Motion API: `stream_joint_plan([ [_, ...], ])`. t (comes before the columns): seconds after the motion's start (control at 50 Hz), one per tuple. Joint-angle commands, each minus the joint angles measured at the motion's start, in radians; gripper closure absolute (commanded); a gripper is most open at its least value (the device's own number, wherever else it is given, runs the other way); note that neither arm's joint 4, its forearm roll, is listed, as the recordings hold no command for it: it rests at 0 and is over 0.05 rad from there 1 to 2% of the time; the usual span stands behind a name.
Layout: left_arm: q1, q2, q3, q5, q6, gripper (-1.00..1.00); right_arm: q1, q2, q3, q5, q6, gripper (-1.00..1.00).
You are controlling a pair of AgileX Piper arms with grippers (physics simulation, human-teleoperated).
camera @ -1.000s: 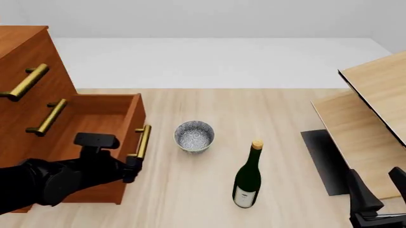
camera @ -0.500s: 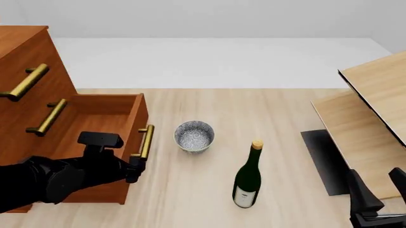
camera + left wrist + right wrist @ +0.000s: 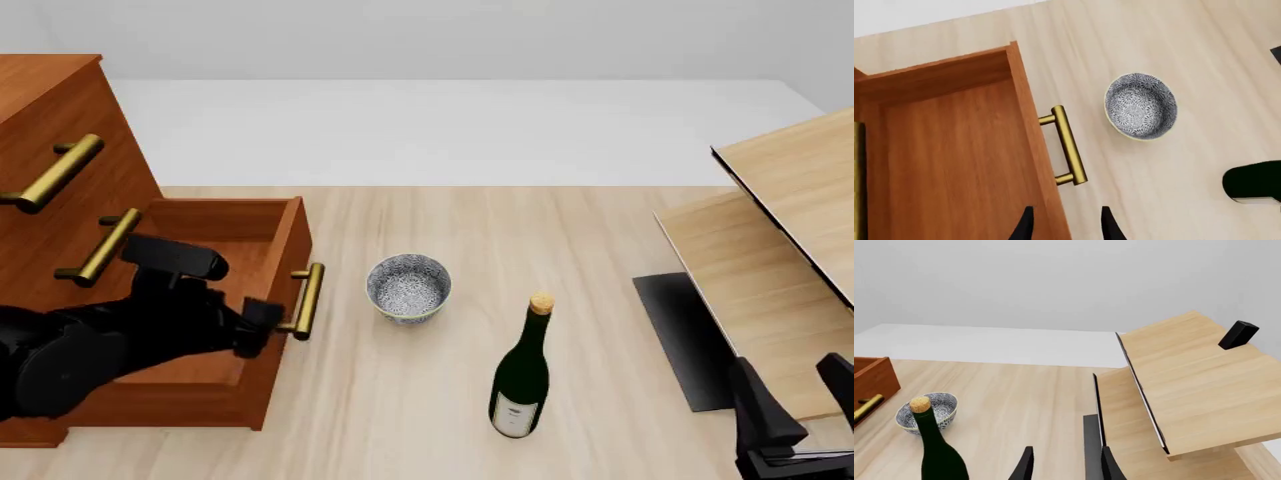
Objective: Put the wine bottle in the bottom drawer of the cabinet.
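My left pincer (image 3: 264,330) hovers spread over the pulled-out bottom drawer (image 3: 200,262), right pincer (image 3: 1064,465) also spread, while the wine bottle (image 3: 522,375) stands upright on the tabletop (image 3: 441,420) near the bowl (image 3: 408,286)

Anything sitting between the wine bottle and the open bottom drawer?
Partly. The bowl sits on the table between the wine bottle and the bottom drawer, a bit farther back than the straight line. The left tool hangs over the drawer's front edge near the handle.
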Motion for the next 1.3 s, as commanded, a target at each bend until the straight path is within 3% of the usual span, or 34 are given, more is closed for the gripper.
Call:
stream_joint_plan([
  [0.02, 0.014, -0.109, -0.047, 0.081, 0.026, -1.00, 0.002, -0.003, 0.000, 0.002, 0.002, -1.00],
  [0.1, -0.027, -0.183, -0.086, 0.127, 0.034, -1.00, 0.004, -0.006, 0.000, 0.004, 0.001, -1.00],
  [0.18, -0.065, -0.241, -0.109, 0.152, -0.002, -1.00, 0.004, -0.007, 0.000, 0.005, 0.003, -1.00],
  [0.2, -0.068, -0.260, -0.110, 0.144, 0.030, -1.00, 0.005, -0.007, 0.000, 0.005, 0.002, -1.00],
  [0.26, -0.090, -0.280, -0.113, 0.136, -0.025, -1.00, 0.006, -0.004, 0.000, 0.002, 0.003, -1.00],
  [0.3, -0.107, -0.342, -0.124, 0.120, 0.011, -1.00, 0.005, -0.004, 0.000, 0.002, 0.002, -1.00],
  [0.42, -0.191, -0.389, -0.127, 0.097, 0.034, -1.00, 0.007, -0.006, 0.000, 0.003, 0.000, -1.00],
  [0.46, -0.191, -0.406, -0.130, 0.088, -0.008, -1.00, 0.006, -0.005, 0.000, 0.002, 0.000, -1.00],
  [0.5, -0.229, -0.420, -0.125, 0.070, 0.074, -1.00, 0.005, -0.011, 0.000, 0.008, -0.001, -1.00],
  [0.54, -0.248, -0.437, -0.126, 0.054, 0.066, -1.00, 0.003, -0.011, 0.000, 0.007, 0.001, -1.00],
  [0.58, -0.256, -0.438, -0.115, 0.035, 0.124, -1.00, 0.006, -0.013, 0.000, 0.009, -0.001, -1.00],
  [0.62, -0.271, -0.445, -0.116, 0.024, 0.070, -1.00, 0.007, -0.014, 0.000, 0.011, -0.003, -1.00],
  [0.66, -0.294, -0.445, -0.105, 0.004, 0.126, -1.00, 0.004, -0.013, 0.000, 0.009, -0.001, -1.00],
  [0.7, -0.315, -0.462, -0.095, -0.020, 0.098, -1.00, 0.004, -0.013, 0.000, 0.010, -0.002, -1.00],
  [0.72, -0.311, -0.479, -0.091, -0.041, 0.123, -1.00, 0.004, -0.013, 0.000, 0.010, -0.001, -1.00],
  [0.94, -0.406, -0.394, -0.107, -0.116, 0.107, -1.00, 0.004, -0.011, 0.000, 0.007, -0.002, -1.00],
  [0.98, -0.455, -0.359, -0.109, -0.137, 0.159, -1.00, 0.004, -0.009, 0.000, 0.005, -0.002, -1.00],
  [1.04, -0.468, -0.336, -0.124, -0.149, 0.110, -1.00, 0.004, -0.012, 0.000, 0.008, -0.001, -1.00],
  [1.18, -0.567, -0.207, -0.171, -0.188, 0.112, -1.00, 0.004, -0.019, 0.000, 0.015, 0.000, -1.00],
  [1.3, -0.595, -0.142, -0.206, -0.205, 0.108, -1.00, 0.005, -0.019, -0.001, 0.014, -0.001, -1.00],
])
